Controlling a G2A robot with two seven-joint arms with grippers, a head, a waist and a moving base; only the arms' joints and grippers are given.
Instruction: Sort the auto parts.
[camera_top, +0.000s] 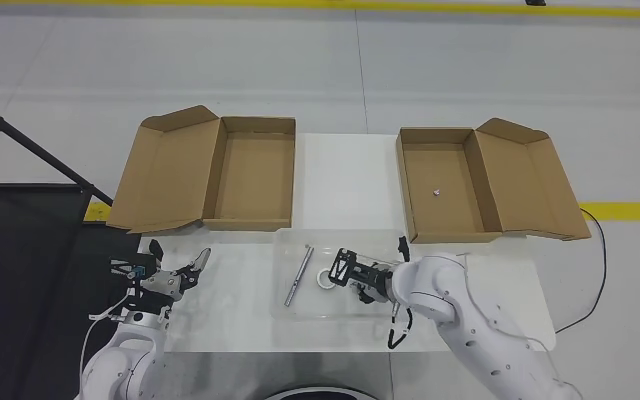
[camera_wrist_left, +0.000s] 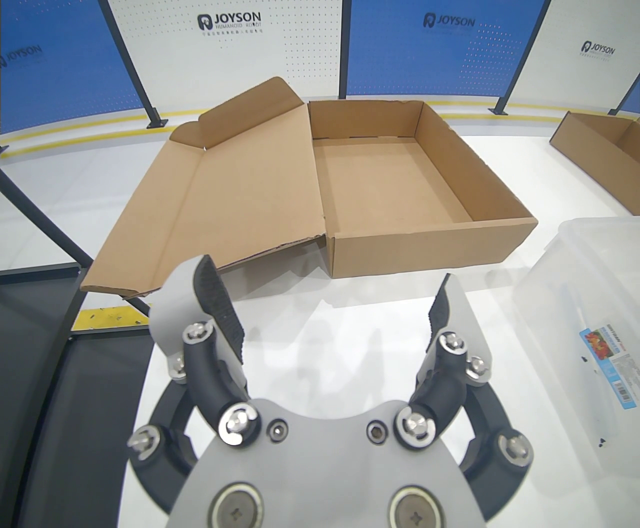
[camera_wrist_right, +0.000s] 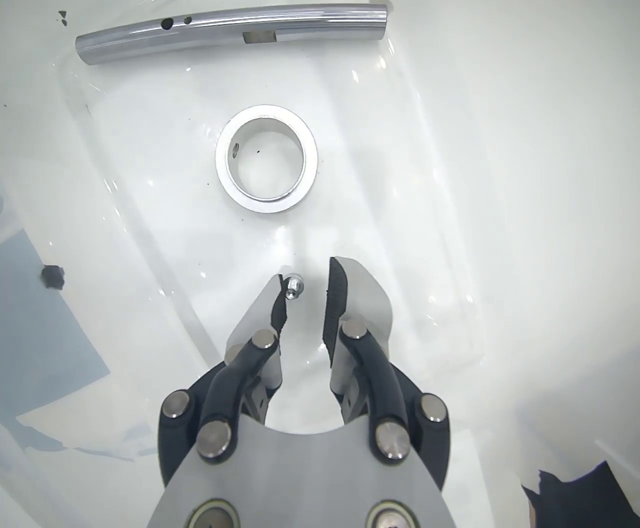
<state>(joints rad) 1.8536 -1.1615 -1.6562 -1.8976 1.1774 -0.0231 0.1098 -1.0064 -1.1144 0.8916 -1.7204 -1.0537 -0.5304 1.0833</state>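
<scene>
A clear plastic bin (camera_top: 340, 306) stands mid-table and holds a metal rod (camera_top: 299, 274), a metal ring (camera_top: 325, 279) and a tiny metal screw (camera_wrist_right: 294, 286). My right gripper (camera_top: 345, 268) is down inside the bin, just beside the ring (camera_wrist_right: 266, 158). It is open (camera_wrist_right: 307, 272), and the screw lies between its fingers, close against one pad, with a wide gap to the other. The rod (camera_wrist_right: 230, 32) lies beyond the ring. My left gripper (camera_top: 180, 255) hovers over the table's left part, open (camera_wrist_left: 325, 280) with nothing between its fingers.
An open cardboard box (camera_top: 255, 170) sits at the back left, its flap spread outward. A second open box (camera_top: 470, 185) at the back right holds one small part (camera_top: 437, 192). The bin's wall (camera_wrist_left: 590, 280) is near my left gripper.
</scene>
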